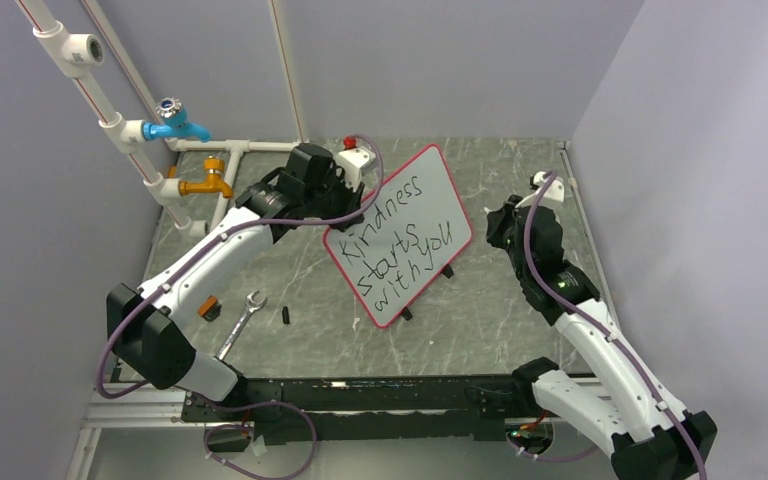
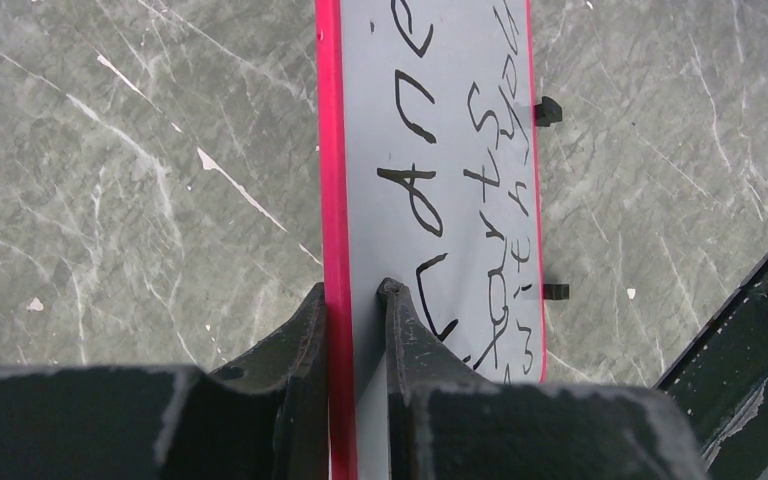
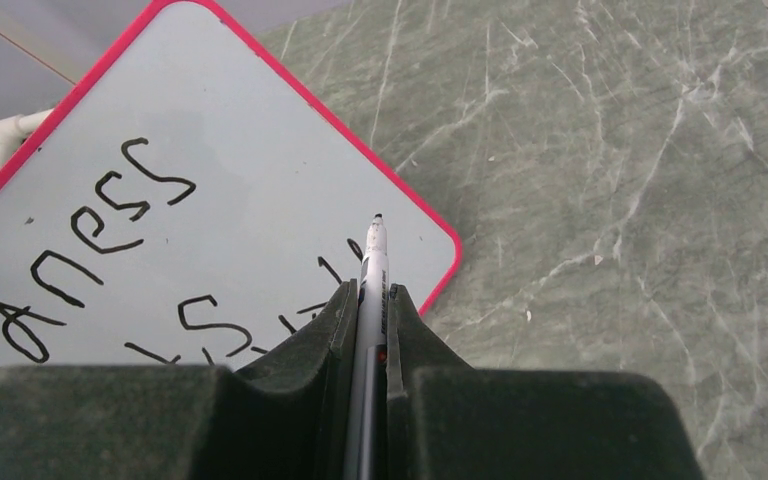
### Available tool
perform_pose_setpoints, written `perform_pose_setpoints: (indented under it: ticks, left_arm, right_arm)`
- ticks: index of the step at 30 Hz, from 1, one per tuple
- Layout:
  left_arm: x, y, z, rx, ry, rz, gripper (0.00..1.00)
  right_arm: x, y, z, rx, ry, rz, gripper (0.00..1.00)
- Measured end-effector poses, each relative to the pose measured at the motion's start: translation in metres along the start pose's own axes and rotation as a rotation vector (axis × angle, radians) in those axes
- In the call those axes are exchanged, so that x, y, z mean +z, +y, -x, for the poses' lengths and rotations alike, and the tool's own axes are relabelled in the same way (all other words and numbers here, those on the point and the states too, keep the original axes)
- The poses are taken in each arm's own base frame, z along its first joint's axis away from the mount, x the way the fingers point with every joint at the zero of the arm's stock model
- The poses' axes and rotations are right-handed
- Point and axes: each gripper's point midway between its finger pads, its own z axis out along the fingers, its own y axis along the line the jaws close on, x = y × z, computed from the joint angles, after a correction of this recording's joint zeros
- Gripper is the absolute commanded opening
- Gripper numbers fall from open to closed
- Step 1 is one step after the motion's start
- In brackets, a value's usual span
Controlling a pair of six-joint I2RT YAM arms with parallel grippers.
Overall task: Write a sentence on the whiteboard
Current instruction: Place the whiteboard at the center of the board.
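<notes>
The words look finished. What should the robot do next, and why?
Probably put the marker down. The sentence reads complete, the right gripper holds the pen tip off the whiteboard, and the left gripper clamps the board's edge.

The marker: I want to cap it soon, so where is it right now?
In the right wrist view, the marker sits clamped between the fingers of the right gripper, its tip pointing toward the rounded corner of the whiteboard.
</notes>
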Motion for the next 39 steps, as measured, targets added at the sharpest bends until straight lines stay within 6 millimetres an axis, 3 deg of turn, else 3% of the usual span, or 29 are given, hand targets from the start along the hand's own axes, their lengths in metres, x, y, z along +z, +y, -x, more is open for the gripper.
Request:
perform_pose_setpoints:
  ticks: [11, 19, 25, 32, 39]
  left_arm:
    - [-0.008, 0.0, -0.012, -0.052, -0.038, 0.027, 0.0]
    - [-0.001, -0.005, -0.036, -0.207, -0.031, 0.024, 0.0]
    - [0.026, -0.023, -0.049, -0.289, 0.015, -0.061, 0.0]
    - [0.048, -0.067, -0.052, -0.278, 0.056, -0.199, 0.0]
    - [0.048, -0.072, -0.052, -0.275, 0.061, -0.216, 0.12]
  right_arm:
    - [-0.007, -0.005, -0.009, 0.01, 0.015, 0.003, 0.0]
    - [-0.009, -0.007, -0.011, 0.004, 0.022, -0.003, 0.0]
    - [-0.01, -0.01, -0.015, -0.004, 0.037, -0.015, 0.0]
    - [-0.01, -0.014, -0.016, -0.013, 0.038, -0.031, 0.0]
    - [-0.01, -0.016, -0.015, -0.016, 0.034, -0.041, 0.0]
